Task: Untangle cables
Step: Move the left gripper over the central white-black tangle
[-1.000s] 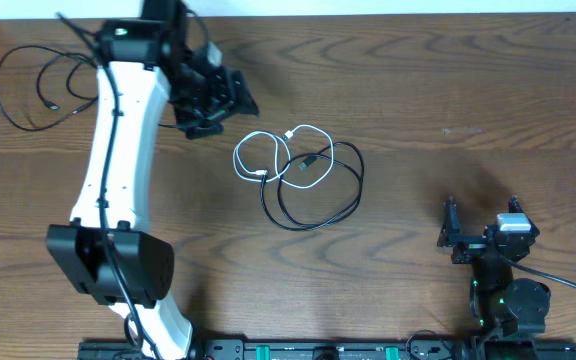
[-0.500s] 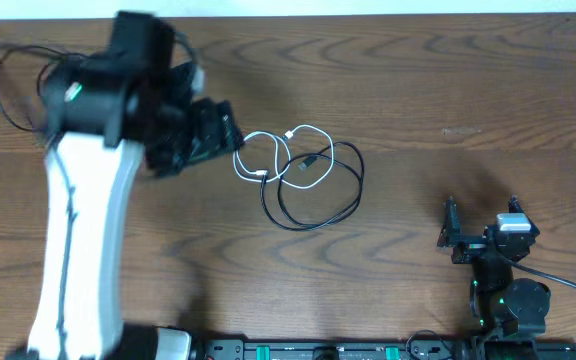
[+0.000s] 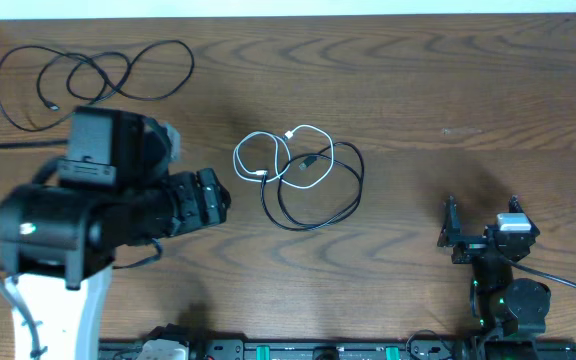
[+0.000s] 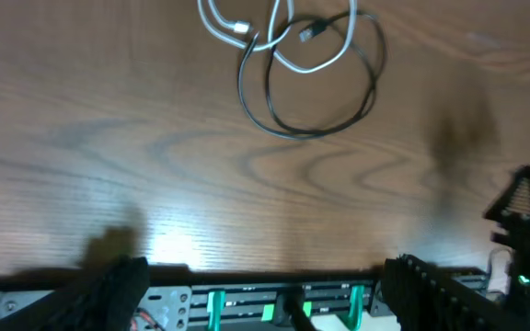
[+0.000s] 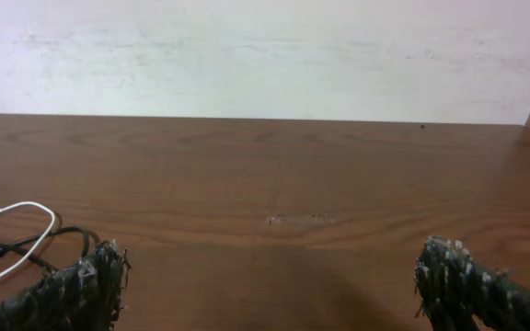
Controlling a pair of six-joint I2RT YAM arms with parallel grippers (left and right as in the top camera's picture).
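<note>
Three cables on the table (image 3: 448,80): two black, one white. Two grippers, both with nothing in them.

Edges: the table's far edge runs along the top of the overhead frame, with a pale wall (image 3: 288,6) strip past it. The left edge shows only at the upper left corner. A rail (image 3: 318,350) with green clips lines the bottom of the frame.

Open room: bare wood fills the whole upper right and the centre right, between the tangle and the right arm. There is also a clear band at lower centre, between the tangle and the rail.

Cable places:
- The loose black cable (image 3: 96,78) sits upper left in sloppy loops, near the far edge and the left edge. It is well apart from the other two.
- The white cable (image 3: 288,135) is at centre, just above middle, in a small loop with its plug end at the top.
- The tangled black cable (image 3: 360,185) is at centre, in bigger loops crossing over the white one on the white one's right and lower side. The two touch and overlap.

Left gripper (image 4: 263,268): jaws spread wide. It sits left of centre in the overhead view, pointing toward the tangle but apart from it, touching no cable.

Right gripper (image 5: 272,253): jaws spread wide too. It is parked at lower right, well apart from every cable.

One thick base cord (image 3: 568,283) leads off the right arm toward the right edge of the frame.
</note>
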